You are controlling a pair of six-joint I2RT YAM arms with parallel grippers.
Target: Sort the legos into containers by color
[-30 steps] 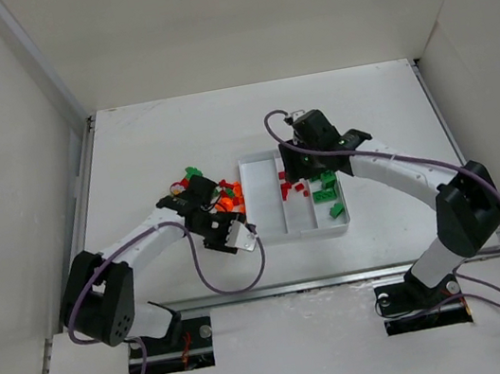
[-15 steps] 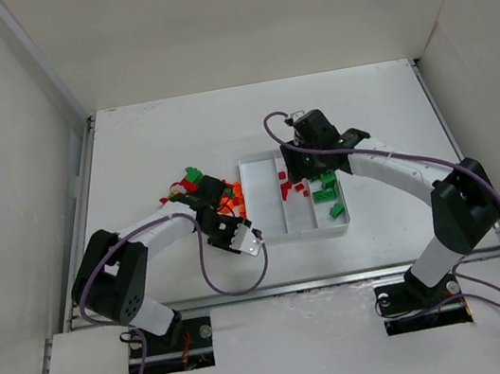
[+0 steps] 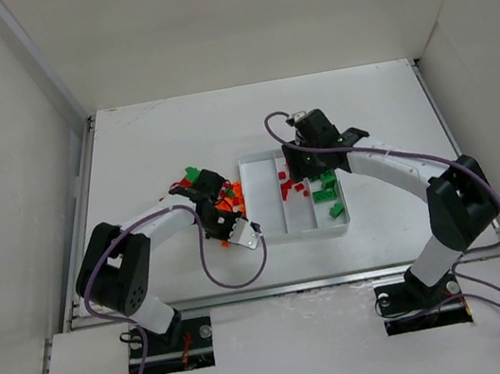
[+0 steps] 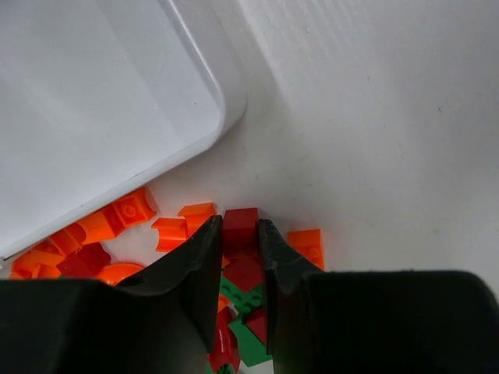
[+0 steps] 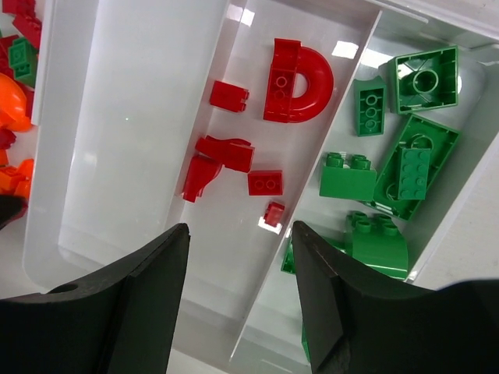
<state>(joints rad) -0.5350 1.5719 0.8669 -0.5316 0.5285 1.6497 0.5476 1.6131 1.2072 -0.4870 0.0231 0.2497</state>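
Observation:
Loose legos [image 3: 229,192] in orange, red and green lie in a pile left of the white tray [image 3: 264,211]. My left gripper [image 3: 226,222] reaches down into the pile's near end by the tray's corner [image 4: 224,109]. It is shut on a dark red lego [image 4: 242,216], both fingers touching it. Orange legos [image 4: 184,223] and a green lego [image 4: 246,300] lie around and under the jaws. My right gripper [image 3: 320,158] hovers open over the tray. Red legos [image 5: 296,78] lie in the middle container and green legos [image 5: 413,167] in the right one. The left container [image 5: 132,140] shows no bricks.
White walls enclose the table on the left, far and right sides. A metal rail [image 3: 277,289] runs along the near edge. The left arm's purple cable [image 3: 237,280] loops over the table near the tray's front corner.
My left gripper's jaws have closed onto the dark red lego, and the left wrist has shifted slightly right toward the tray. The right arm has stayed put.

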